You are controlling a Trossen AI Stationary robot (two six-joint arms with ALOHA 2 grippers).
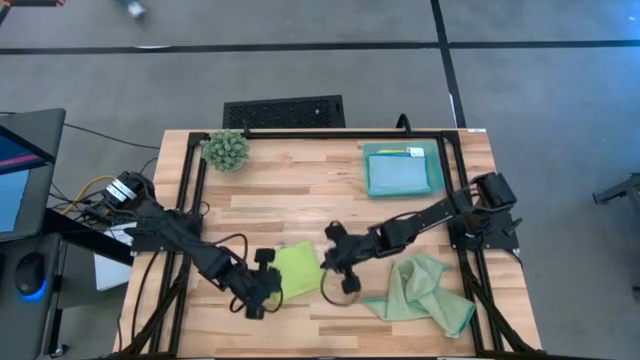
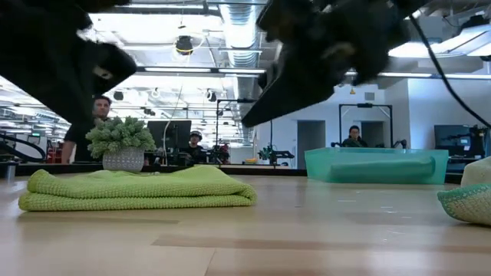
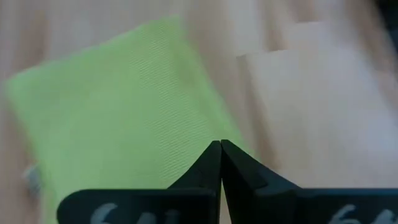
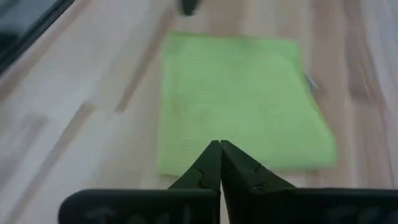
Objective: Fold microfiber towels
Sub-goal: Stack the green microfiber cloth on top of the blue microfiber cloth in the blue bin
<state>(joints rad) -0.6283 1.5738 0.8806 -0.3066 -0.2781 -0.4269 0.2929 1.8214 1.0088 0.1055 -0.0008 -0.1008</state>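
High view: both arms reach in over the wooden table (image 1: 300, 200) toward its near middle, one from each side.
Lime green towel (image 1: 296, 270): folded into a neat flat rectangle, lying between the two grippers at the front centre of the table; from table height it reads as a low stacked pad (image 2: 138, 188).
Left gripper (image 1: 258, 296): just off the towel's left edge, low over the wood; its wrist camera shows the two dark fingertips (image 3: 211, 163) pressed together with nothing between them, the towel spread out ahead.
Right gripper (image 1: 343, 285): just beside the towel's right edge; its fingertips (image 4: 212, 160) look pressed tip to tip, holding nothing, the folded cloth lying ahead of them.
Pale sage green towel (image 1: 420, 290): crumpled in a loose heap at the front right, well apart from the folded one; only its edge shows at table height (image 2: 468, 201).
Teal tray (image 1: 402, 168): at the back right of the table, a light blue towel (image 1: 398, 176) lying flat inside it, a sliver of yellow (image 1: 395, 152) along its far rim.
Small plant (image 1: 226, 149): at the back left corner, in a pale pot (image 2: 123, 159).
Room behind: people (image 2: 354, 138) sit at desks beyond the table.
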